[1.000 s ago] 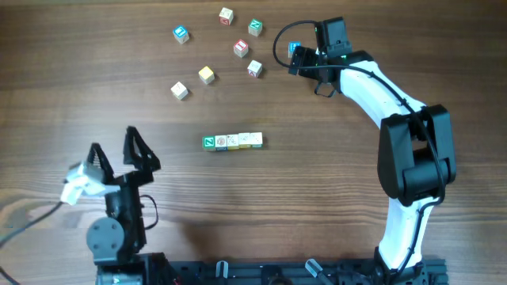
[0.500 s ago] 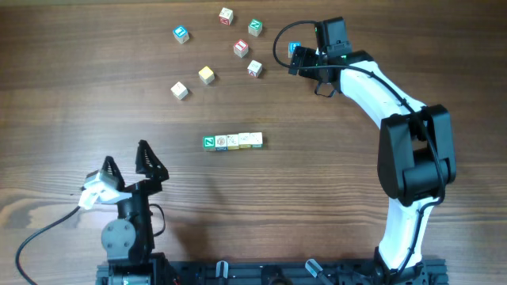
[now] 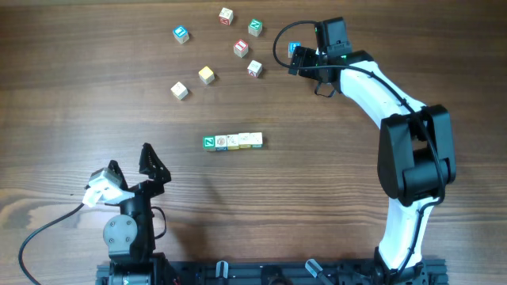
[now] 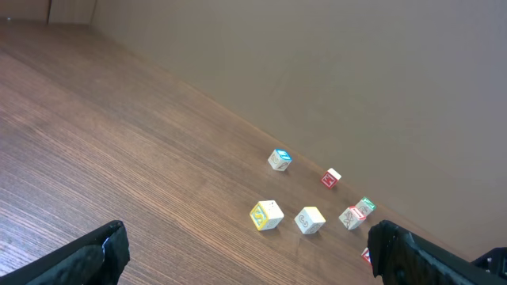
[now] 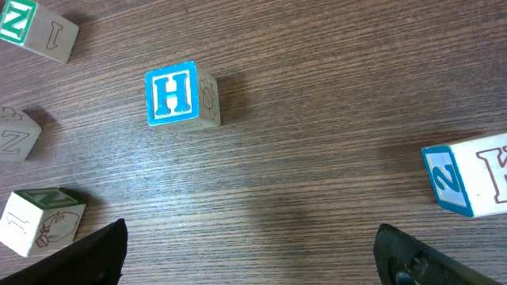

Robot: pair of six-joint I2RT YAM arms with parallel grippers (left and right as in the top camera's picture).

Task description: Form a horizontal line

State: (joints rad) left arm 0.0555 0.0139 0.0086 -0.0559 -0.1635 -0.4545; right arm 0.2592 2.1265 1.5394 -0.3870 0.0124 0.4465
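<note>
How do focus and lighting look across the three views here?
Overhead: even, soft light, no glare, the row of cubes crisp with only faint shadows. Left wrist: the scattered cubes are sharp though small; the left tool is dark and soft-edged at the bottom corners. Right wrist: the blue H cube is sharp, the right tool likewise dark and soft-edged.

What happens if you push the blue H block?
Probably slides rather than rolls: the blue H block is a cube sitting flat on the table. It looks wooden, so likely stiff and fairly light.
</note>
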